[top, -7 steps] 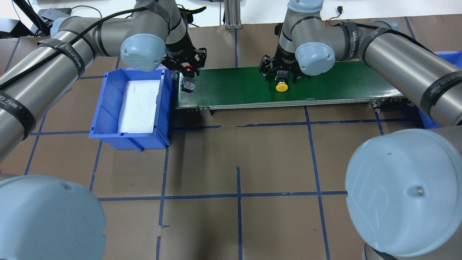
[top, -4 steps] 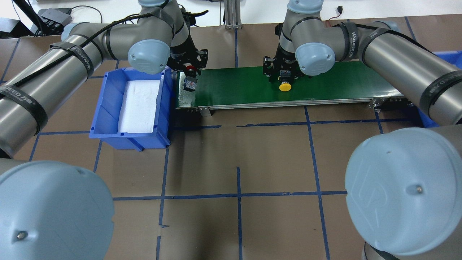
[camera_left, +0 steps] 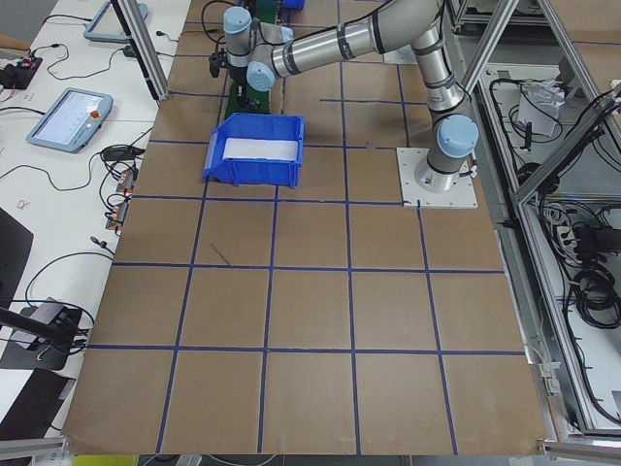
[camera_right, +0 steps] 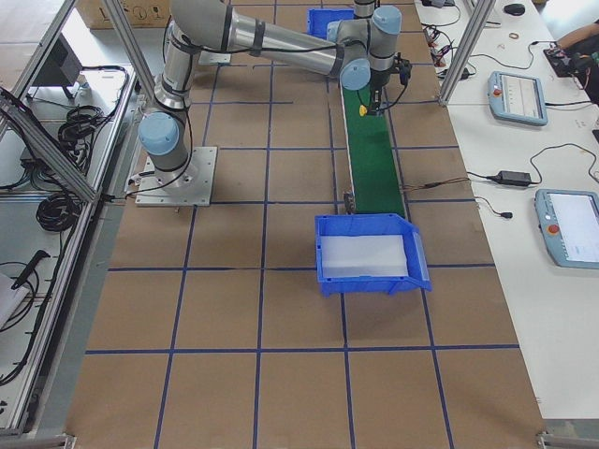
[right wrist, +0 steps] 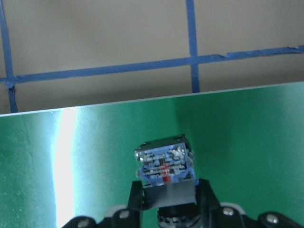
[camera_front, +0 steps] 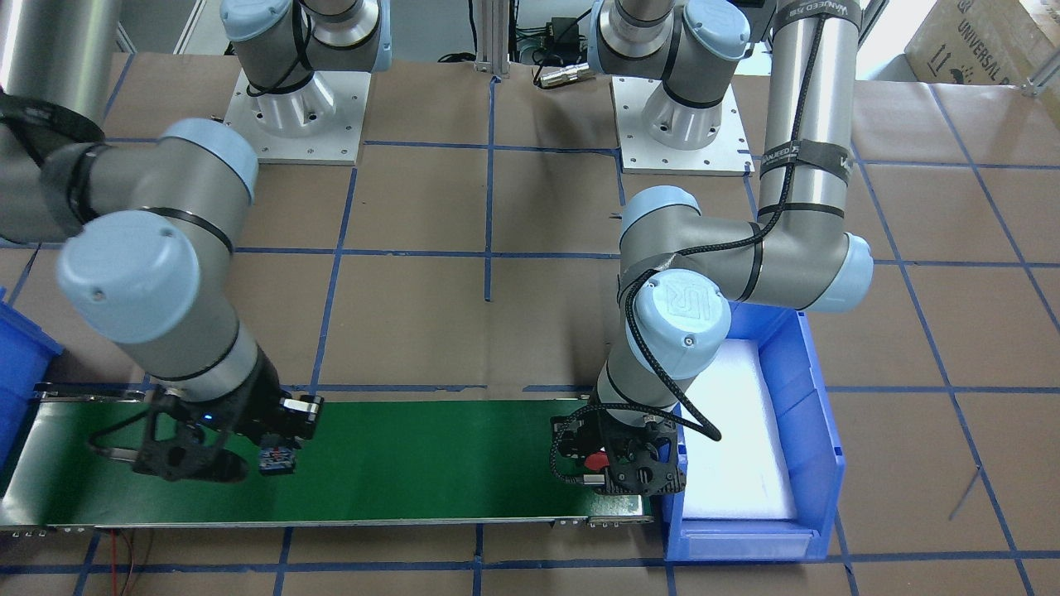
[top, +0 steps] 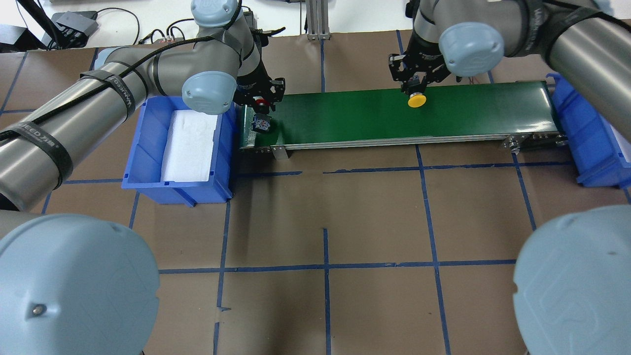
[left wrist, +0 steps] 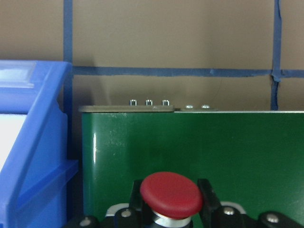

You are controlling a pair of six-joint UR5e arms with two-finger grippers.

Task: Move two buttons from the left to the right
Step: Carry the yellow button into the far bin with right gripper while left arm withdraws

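Left wrist-mounted view: the red button [left wrist: 171, 194] is seen clamped between the left jaws, its mushroom cap turned toward the camera and a black finger [left wrist: 205, 192] set against each side of it. It is held at the left end of the green conveyor belt [left wrist: 237, 142], just beside the wall of the blue bin [left wrist: 33, 156], in which a white foam pad [top: 190, 143] is laid. In the overhead view the red button's contact block [top: 260, 123] is seen protruding past the jaws. The yellow button [top: 417, 100] is gripped by the right jaws over the right half of the belt, near its far edge. In the right wrist-mounted view only the yellow button's contact block [right wrist: 164, 164] is shown, lodged between the two fingers with its terminals facing the camera. Each pair of jaws is closed narrowly on its button. Whether either button touches the belt cannot be told. A second blue bin [top: 586, 143] is set at the belt's right end, on the paper-covered counter [top: 374, 222], which is marked with blue tape lines.
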